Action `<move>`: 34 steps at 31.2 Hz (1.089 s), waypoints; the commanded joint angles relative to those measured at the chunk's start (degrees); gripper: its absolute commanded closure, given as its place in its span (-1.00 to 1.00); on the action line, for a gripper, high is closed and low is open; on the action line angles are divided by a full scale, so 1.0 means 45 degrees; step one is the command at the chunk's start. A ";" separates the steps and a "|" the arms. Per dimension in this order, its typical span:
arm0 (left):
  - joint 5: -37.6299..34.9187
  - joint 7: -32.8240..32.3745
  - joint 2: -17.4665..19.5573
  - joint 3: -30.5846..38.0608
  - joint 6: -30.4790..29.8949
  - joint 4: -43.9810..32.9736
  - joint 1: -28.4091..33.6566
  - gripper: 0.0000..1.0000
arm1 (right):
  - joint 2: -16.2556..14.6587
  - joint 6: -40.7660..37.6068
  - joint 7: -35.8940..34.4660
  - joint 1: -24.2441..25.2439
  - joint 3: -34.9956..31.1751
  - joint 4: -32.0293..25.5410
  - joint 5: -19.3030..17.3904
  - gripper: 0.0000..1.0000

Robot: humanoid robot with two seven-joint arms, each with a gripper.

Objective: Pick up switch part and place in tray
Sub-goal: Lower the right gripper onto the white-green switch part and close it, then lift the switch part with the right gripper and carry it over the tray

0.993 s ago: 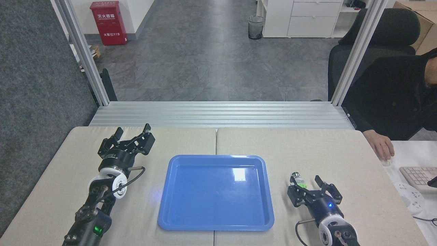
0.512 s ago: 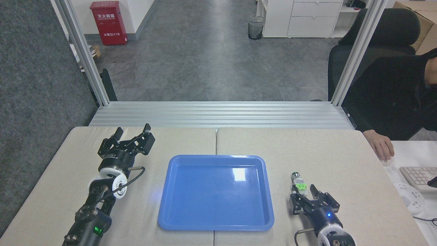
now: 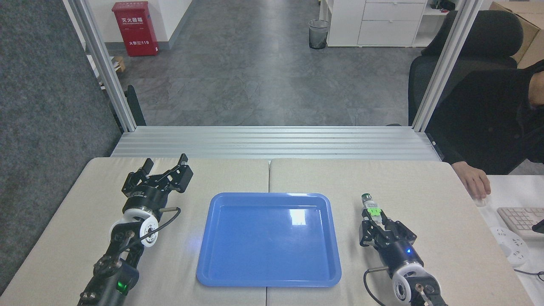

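The switch part (image 3: pixel 370 207) shows its dark round head and green clip to the right of the tray, pointing away from me. Its whitish body sits between the fingers of my right gripper (image 3: pixel 379 222), which is shut on it. The blue tray (image 3: pixel 263 246) lies flat in the middle of the table with nothing in it, its right rim a short way left of the held part. At the far left of the table my left gripper (image 3: pixel 164 163) rests open, holding nothing.
A person's hand (image 3: pixel 474 182) rests on a mouse at the table's right edge, beside a keyboard (image 3: pixel 520 220) on a white desk. An aluminium rail bed (image 3: pixel 272 142) runs along the table's far edge. A seam (image 3: pixel 269 174) splits the table pads.
My right gripper has gone from open to shut on the switch part and has carried it slightly away from me. The left arm and the tray have not moved.
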 commanded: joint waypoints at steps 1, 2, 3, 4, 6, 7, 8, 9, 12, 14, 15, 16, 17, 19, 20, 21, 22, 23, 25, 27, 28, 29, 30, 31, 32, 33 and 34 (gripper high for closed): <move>0.0000 0.0009 0.0000 0.0005 0.0002 0.0000 0.0006 -1.00 | 0.1773 -0.0193 0.0367 -0.0399 -0.0157 -0.2257 -0.0160 1.00; 0.0000 0.0009 0.0000 0.0005 0.0002 0.0000 -0.0013 -1.00 | 0.1969 -0.0154 0.0503 -0.0380 0.0330 -0.2374 -0.0140 1.00; 0.0000 0.0009 0.0000 -0.0014 0.0002 0.0000 0.0006 -1.00 | 0.2145 -0.0096 0.0563 -0.0379 0.0818 -0.2453 -0.0101 1.00; 0.0000 0.0009 0.0000 -0.0014 0.0002 0.0000 0.0006 -1.00 | 0.2263 -0.0076 0.0583 -0.0379 0.1229 -0.2473 -0.0101 1.00; 0.0000 0.0009 0.0000 0.0005 0.0002 0.0000 0.0006 -1.00 | 0.2458 0.0157 0.0583 -0.0379 0.2089 -0.2551 0.0093 1.00; 0.0000 0.0009 0.0000 -0.0014 0.0002 0.0000 0.0006 -1.00 | 0.2517 0.0372 0.0583 -0.0399 0.2460 -0.2551 0.0230 1.00; 0.0000 0.0009 0.0000 0.0005 0.0002 0.0000 0.0006 -1.00 | 0.2518 0.0586 0.0602 -0.0418 0.2715 -0.2551 0.0347 1.00; 0.0000 0.0009 0.0000 0.0005 0.0002 0.0000 0.0006 -1.00 | 0.2537 0.0782 0.0602 -0.0438 0.2969 -0.2551 0.0406 1.00; 0.0000 0.0009 0.0000 0.0005 0.0002 0.0000 -0.0013 -1.00 | 0.2673 0.0901 0.0602 -0.0535 0.3769 -0.2531 0.0465 1.00; 0.0000 0.0009 0.0000 -0.0014 0.0002 0.0000 0.0006 -1.00 | 0.2810 0.0960 0.0602 -0.0769 0.4278 -0.2473 0.0465 1.00; 0.0000 0.0009 0.0000 0.0005 0.0002 0.0000 0.0006 -1.00 | 0.2888 0.1018 0.0602 -0.0770 0.4454 -0.2396 0.0485 1.00; 0.0000 0.0009 0.0000 0.0005 0.0002 0.0000 0.0006 -1.00 | 0.3024 0.1096 0.0602 -0.0770 0.4611 -0.2337 0.0504 1.00; 0.0000 0.0009 0.0000 0.0005 0.0002 0.0000 0.0006 -1.00 | 0.3141 0.1116 0.0602 -0.0770 0.4728 -0.2297 0.0543 1.00; 0.0000 0.0009 0.0000 0.0005 0.0002 0.0000 0.0006 -1.00 | 0.3279 0.1116 0.0622 -0.0712 0.5079 -0.2103 0.0563 1.00; 0.0000 0.0009 0.0000 0.0005 0.0002 0.0000 0.0006 -1.00 | 0.3279 0.1116 0.0622 -0.0711 0.5294 -0.1986 0.0582 1.00; 0.0000 0.0009 0.0000 -0.0014 0.0002 0.0000 0.0006 -1.00 | 0.3279 0.1155 0.0641 -0.0731 0.5547 -0.1830 0.0583 1.00; 0.0000 0.0009 0.0000 0.0005 0.0002 0.0000 0.0006 -1.00 | 0.3279 0.1174 0.0700 -0.0731 0.5801 -0.1635 0.0621 1.00; 0.0000 0.0009 0.0000 -0.0014 0.0002 0.0000 0.0006 -1.00 | 0.3279 0.1213 0.0893 -0.0750 0.5939 -0.1440 0.0660 1.00; 0.0000 0.0009 0.0000 0.0005 0.0002 0.0000 -0.0013 -1.00 | 0.3338 0.1330 0.1342 -0.0770 0.6058 -0.1127 0.0700 1.00; 0.0000 0.0009 0.0000 0.0005 0.0002 0.0000 -0.0013 -1.00 | 0.3513 0.1350 0.1597 -0.0789 0.6116 -0.0698 0.0739 1.00; 0.0000 0.0009 0.0000 0.0005 0.0002 0.0000 -0.0013 -1.00 | 0.3552 0.1350 0.1695 -0.0789 0.6155 -0.0425 0.0816 1.00; 0.0000 0.0009 0.0000 -0.0014 0.0002 0.0000 0.0006 -1.00 | 0.3591 0.1350 0.1754 -0.0789 0.6233 -0.0248 0.0972 1.00; 0.0000 0.0009 0.0000 -0.0014 0.0002 0.0000 0.0006 -1.00 | 0.3631 0.1370 0.1793 -0.0809 0.6311 -0.0111 0.1186 1.00; 0.0000 0.0009 0.0000 0.0005 0.0002 0.0000 0.0006 -1.00 | 0.3631 0.1370 0.1794 -0.0809 0.6350 0.0006 0.1381 1.00; 0.0000 0.0009 0.0000 0.0005 0.0002 0.0000 0.0006 -1.00 | 0.3631 0.1389 0.1794 -0.0809 0.6351 0.0066 0.1519 1.00; 0.0000 0.0009 0.0000 0.0005 0.0002 0.0000 0.0006 -1.00 | 0.3670 0.1409 0.1794 -0.0809 0.6370 0.0144 0.1617 1.00; 0.0000 0.0009 0.0000 0.0005 0.0002 0.0000 0.0006 -1.00 | 0.3709 0.1409 0.1794 -0.0809 0.6370 0.0202 0.1676 1.00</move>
